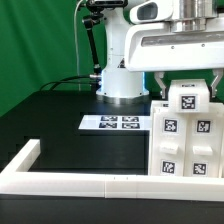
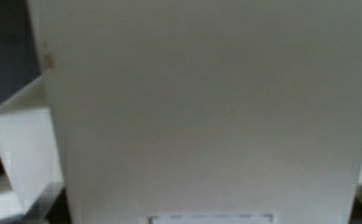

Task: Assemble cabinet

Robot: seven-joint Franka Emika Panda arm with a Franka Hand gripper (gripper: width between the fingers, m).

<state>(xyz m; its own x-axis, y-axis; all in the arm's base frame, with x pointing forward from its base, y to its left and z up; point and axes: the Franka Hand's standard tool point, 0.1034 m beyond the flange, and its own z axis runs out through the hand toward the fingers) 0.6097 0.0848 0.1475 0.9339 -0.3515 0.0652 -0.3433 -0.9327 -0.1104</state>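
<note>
Reaching straight down, the gripper (image 1: 189,84) was seen over the cabinet (image 1: 186,140); its finger spread was visible.

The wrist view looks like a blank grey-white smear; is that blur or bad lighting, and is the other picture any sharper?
Wrist view: the held white block sits so close that it fills the picture, soft, dim and featureless, dark at the edges. Exterior view: sharper and evenly lit, marker tags readable on the cabinet and the marker board, though its white faces look slightly washed out.
</note>
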